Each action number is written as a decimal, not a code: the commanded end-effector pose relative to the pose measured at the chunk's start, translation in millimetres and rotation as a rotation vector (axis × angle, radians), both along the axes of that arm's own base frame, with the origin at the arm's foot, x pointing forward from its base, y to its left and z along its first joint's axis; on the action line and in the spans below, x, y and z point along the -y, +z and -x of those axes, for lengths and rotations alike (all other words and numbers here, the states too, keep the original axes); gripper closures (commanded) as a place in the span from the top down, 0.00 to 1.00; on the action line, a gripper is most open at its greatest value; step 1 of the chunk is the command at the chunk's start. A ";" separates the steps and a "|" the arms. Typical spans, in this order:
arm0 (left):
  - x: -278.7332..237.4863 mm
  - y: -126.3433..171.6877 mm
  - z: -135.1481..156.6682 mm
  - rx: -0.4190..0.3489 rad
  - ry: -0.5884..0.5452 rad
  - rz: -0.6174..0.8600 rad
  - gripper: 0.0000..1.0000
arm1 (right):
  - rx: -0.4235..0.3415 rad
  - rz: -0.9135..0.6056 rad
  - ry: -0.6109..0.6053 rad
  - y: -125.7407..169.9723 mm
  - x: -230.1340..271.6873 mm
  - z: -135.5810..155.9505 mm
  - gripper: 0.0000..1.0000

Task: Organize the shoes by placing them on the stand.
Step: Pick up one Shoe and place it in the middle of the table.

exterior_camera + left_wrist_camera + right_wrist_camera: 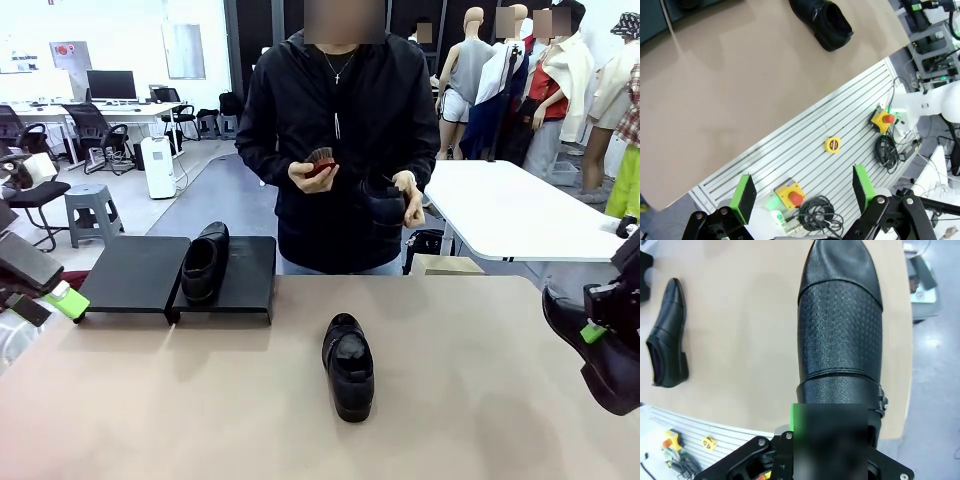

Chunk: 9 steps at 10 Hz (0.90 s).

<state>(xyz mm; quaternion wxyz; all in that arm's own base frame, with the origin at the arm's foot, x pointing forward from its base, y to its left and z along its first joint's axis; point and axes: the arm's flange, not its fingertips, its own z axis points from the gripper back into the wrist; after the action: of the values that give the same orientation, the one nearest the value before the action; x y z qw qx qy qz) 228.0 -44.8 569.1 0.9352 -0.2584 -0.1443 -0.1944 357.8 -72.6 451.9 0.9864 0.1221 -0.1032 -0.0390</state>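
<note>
One black shoe (pixel 205 262) rests on the right platform of the low black stand (pixel 135 272) at the back left. Another shoe (pixel 348 365) lies mid-table, toe away from me; the left wrist view has that shoe (pixel 822 20) at its top, and the right wrist view has the same shoe (pixel 667 335) at its left. My right gripper (pixel 597 330) is shut on a third shoe (pixel 605 355) held above the table's right edge. From the right wrist, this textured shoe (pixel 840 325) points away from the gripper (pixel 832 435). My left gripper (pixel 804 192) is open and empty, off the table's near left side.
The person at the far side holds a fourth shoe (pixel 385 205) in one hand and a brush (pixel 320 160) in the other. Under my left gripper is a slotted plate (pixel 805 135) with a tape measure (pixel 832 144), stop buttons and cables. A white table (pixel 520 210) stands behind, at the right.
</note>
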 end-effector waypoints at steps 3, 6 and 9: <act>-2.0 -2.0 0.7 0.003 -0.012 0.012 1.00 | 0.181 0.186 -0.018 58.5 -85.0 14.7 0.00; -2.0 -2.0 0.7 0.003 -0.012 0.012 1.00 | 0.155 0.276 -0.029 74.7 -84.7 8.1 0.00; -2.0 -2.0 0.7 0.003 -0.012 0.012 1.00 | 0.114 0.261 -0.226 83.0 3.7 75.7 0.00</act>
<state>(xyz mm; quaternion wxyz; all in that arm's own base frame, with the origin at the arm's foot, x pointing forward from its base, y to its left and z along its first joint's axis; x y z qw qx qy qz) 228.0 -44.6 569.1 0.9351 -0.2587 -0.1445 -0.1942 308.5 -58.7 532.9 0.9790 -0.0059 -0.1768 -0.1018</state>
